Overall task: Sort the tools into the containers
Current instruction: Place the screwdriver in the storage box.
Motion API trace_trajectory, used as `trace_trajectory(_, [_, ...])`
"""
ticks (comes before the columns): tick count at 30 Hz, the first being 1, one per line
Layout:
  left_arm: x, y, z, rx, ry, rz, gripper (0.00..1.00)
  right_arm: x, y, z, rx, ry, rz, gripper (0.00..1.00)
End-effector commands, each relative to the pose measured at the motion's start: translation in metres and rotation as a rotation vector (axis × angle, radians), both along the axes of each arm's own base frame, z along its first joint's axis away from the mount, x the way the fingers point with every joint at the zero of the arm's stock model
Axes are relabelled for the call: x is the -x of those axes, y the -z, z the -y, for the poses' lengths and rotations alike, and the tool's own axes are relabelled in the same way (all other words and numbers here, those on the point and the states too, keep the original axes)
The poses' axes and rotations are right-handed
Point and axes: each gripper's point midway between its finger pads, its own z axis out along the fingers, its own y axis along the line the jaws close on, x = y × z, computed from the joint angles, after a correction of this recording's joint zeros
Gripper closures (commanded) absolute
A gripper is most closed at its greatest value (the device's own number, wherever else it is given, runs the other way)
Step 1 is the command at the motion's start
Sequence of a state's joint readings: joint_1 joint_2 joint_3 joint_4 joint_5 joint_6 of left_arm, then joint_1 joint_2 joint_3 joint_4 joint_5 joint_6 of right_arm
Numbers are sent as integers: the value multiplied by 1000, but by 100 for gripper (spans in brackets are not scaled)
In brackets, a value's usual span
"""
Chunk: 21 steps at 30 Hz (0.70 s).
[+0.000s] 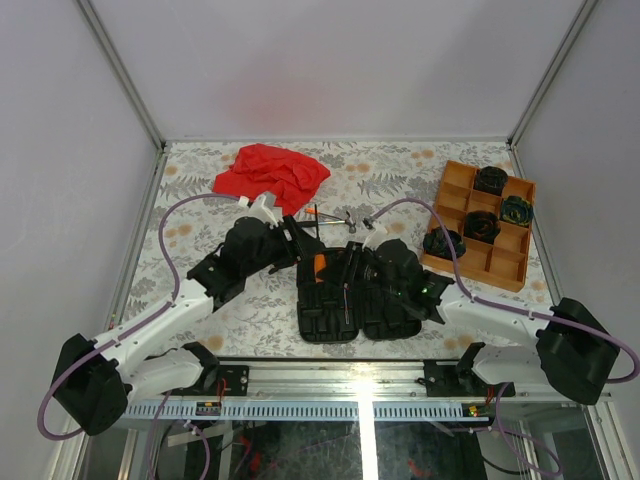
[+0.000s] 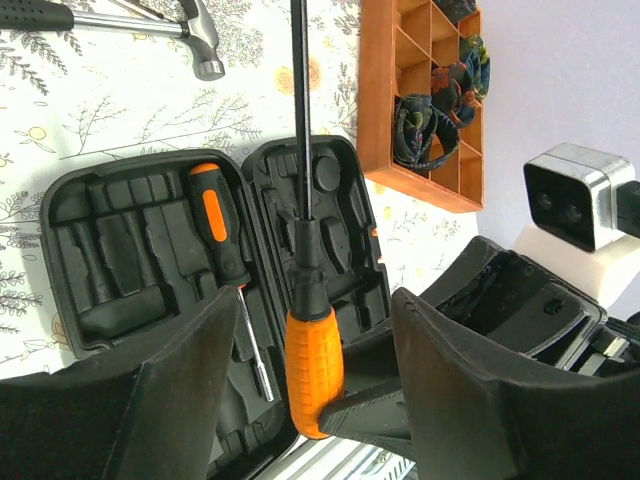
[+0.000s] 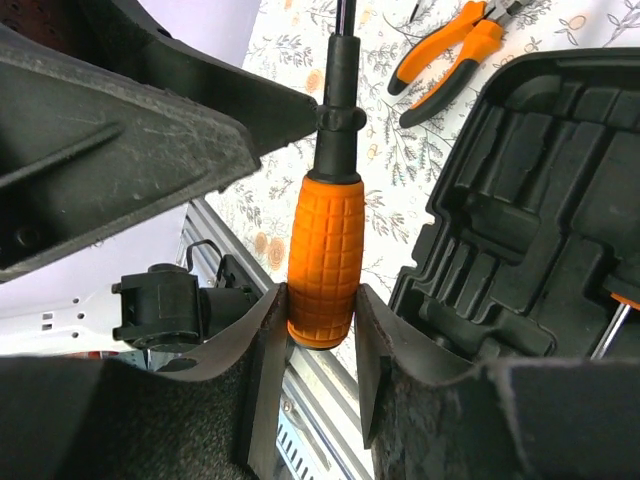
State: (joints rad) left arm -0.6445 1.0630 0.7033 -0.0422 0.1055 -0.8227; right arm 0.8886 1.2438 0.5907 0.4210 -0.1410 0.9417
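One screwdriver sits crosswise in right gripper.

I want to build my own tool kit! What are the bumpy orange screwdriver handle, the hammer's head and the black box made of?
Bumpy orange-handled screwdriver: grip looks like matt rubbery plastic, moulded in a grid of bumps. Shiny silver hammer head: probably polished steel, since it glints. Black clamshell tool case: seemingly hard moulded plastic, dull sheen, shaped slots.
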Motion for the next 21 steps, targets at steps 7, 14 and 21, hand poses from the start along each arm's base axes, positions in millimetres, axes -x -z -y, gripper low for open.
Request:
trace_trajectory(7, [-12, 7, -13, -49, -57, 37, 36, 18, 24, 26, 163, 79, -28, 90])
trace_trajectory(14, [-18, 19, -15, -69, -84, 16, 36, 38, 65, 55, 311, 141, -119, 90])
trace_trajectory(21, [-26, 49, -25, -164, -155, -75, 37, 55, 83, 54, 354, 89, -190, 90])
